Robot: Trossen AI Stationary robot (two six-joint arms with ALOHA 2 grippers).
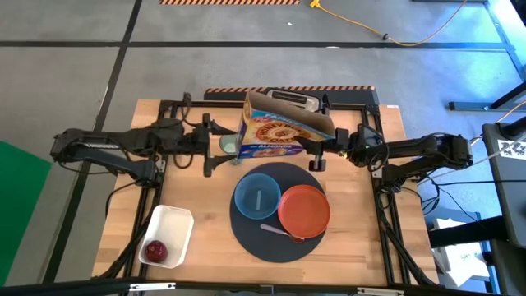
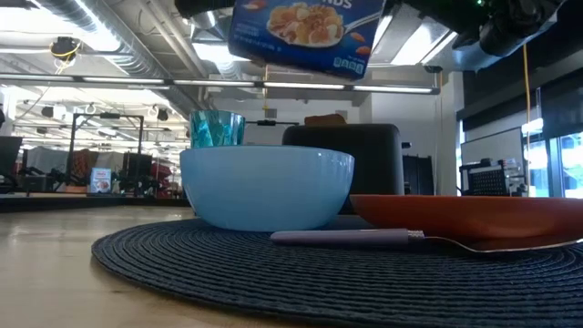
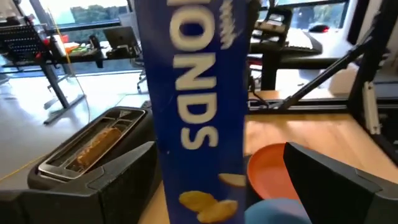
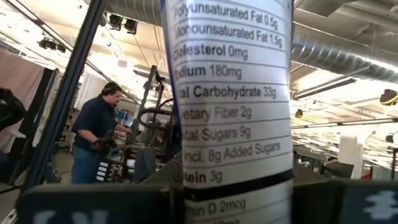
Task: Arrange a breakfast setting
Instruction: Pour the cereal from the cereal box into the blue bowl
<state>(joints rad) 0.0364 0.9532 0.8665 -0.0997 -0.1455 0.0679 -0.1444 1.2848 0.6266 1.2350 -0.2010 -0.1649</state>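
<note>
From above, you see the round dark mat [image 1: 275, 212] near the middle of the surface [image 1: 205, 238], with the blue bowl [image 1: 257, 196] and the orange-red plate [image 1: 304, 209] side by side on it and the metal spoon [image 1: 279, 231] lying in front of them. A cereal box [image 1: 283, 130] hangs tilted beyond the mat. Your right end effector [image 1: 322, 150] meets its right edge, fingers narrowed on it. Your left end effector [image 1: 215, 148] stands wide, just beside the box's left edge and near the small clear greenish glass [image 1: 228, 145]. Both arms reach level toward the middle from their sides. A toaster [image 1: 294, 100] sits behind the box. The red apple [image 1: 155, 249] lies in a white tub [image 1: 168, 237], well apart at the front left.

From the low view, the box [image 2: 305, 32] hangs clear above the bowl [image 2: 266, 187], with the glass [image 2: 217, 128] behind it and the spoon [image 2: 383, 239] resting against the plate [image 2: 474, 214].

In your left wrist view, the box's narrow blue side [image 3: 196, 106] fills the middle, and the toast slice [image 3: 93, 144] stands in the toaster [image 3: 87, 162].

In your right wrist view, the nutrition panel [image 4: 230, 99] sits between your fingers; a person [image 4: 94, 142] works in the room behind.

I judge the box light, smooth and easily crushed, so grip its narrow edges gently. The glass looks fragile and slippery.
</note>
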